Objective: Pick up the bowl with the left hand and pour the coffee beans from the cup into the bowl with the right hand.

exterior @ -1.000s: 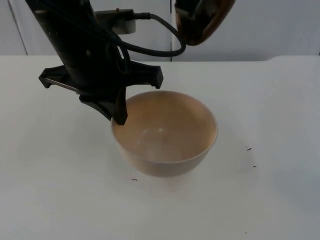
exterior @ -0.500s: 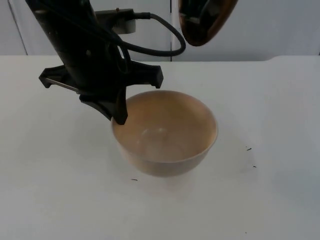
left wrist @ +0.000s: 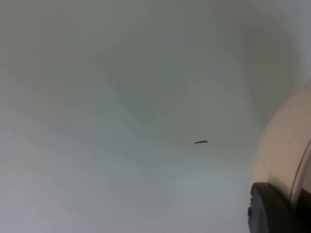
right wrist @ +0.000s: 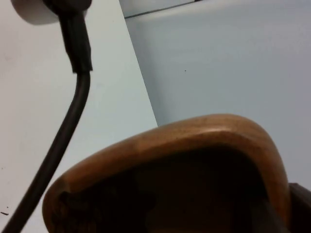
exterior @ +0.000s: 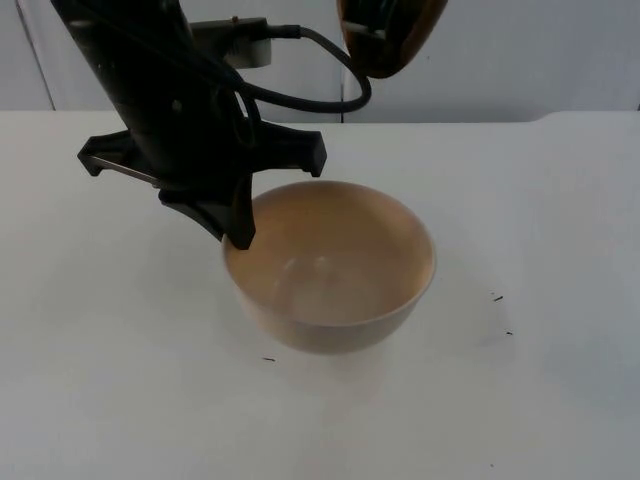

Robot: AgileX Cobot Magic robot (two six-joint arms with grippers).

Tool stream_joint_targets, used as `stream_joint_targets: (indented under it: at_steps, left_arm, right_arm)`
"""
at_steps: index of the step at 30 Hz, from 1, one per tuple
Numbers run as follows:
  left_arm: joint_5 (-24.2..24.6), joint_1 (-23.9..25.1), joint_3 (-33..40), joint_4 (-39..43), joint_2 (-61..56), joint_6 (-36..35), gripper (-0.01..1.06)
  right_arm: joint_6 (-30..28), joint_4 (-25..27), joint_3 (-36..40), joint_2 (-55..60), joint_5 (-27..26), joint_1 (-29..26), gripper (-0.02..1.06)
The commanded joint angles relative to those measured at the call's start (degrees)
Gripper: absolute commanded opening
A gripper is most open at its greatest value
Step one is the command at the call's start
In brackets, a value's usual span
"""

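Note:
A beige bowl [exterior: 330,262] sits in the middle of the white table, with no beans inside it. My left gripper [exterior: 240,236] is shut on the bowl's left rim, one finger inside and one outside. Whether the bowl touches the table I cannot tell. In the left wrist view, the bowl's outer wall [left wrist: 286,145] stands beside a black fingertip [left wrist: 267,209]. A brown wooden cup [exterior: 392,38] hangs tilted above and behind the bowl, with my right gripper [exterior: 375,22] shut on it. The right wrist view looks over the cup's rim [right wrist: 194,138] into its dark inside.
A few tiny dark specks [exterior: 497,297] lie on the table [exterior: 560,400] right of the bowl, and another speck [exterior: 268,359] in front of it. The grey partition wall [exterior: 540,50] closes the far side.
The cup in my right gripper has shifted a little to the left, after drifting slightly right. The bowl and the left gripper have not moved.

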Motion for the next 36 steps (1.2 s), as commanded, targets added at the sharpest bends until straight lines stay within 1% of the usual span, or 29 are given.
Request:
stream_joint_targets:
  at_steps: [1,5,7,11,31,36]
  left_arm:
    - [-0.4,-0.4,-0.2,-0.9,-0.4,0.1,0.00]
    - [-0.3,-0.4,-0.2,-0.9,-0.4,0.1,0.00]
    - [-0.3,-0.4,-0.2,-0.9,-0.4,0.1,0.00]
    - [-0.3,-0.4,-0.2,-0.9,-0.4,0.1,0.00]
    - [-0.5,-0.4,-0.2,-0.5,-0.4,0.1,0.00]
    - [-0.5,-0.4,-0.2,-0.5,-0.4,0.1,0.00]
  right_arm:
    - [-0.6,-1.3,0.1,-0.5,-0.1,0.4,0.00]
    - [-0.9,-1.5,0.1,-0.5,-0.1,0.4,0.00]
    - [-2.2,-1.7,0.1,-0.5,-0.1,0.4,0.00]
    - [-2.1,-2.8,0.1,-0.5,-0.1,0.4,0.00]
    - [-3.4,-4.2,0.1,-0.5,-0.1,0.4,0.00]
    - [-3.7,-6.1,0.1,-0.5,-0.1,0.4,0.00]
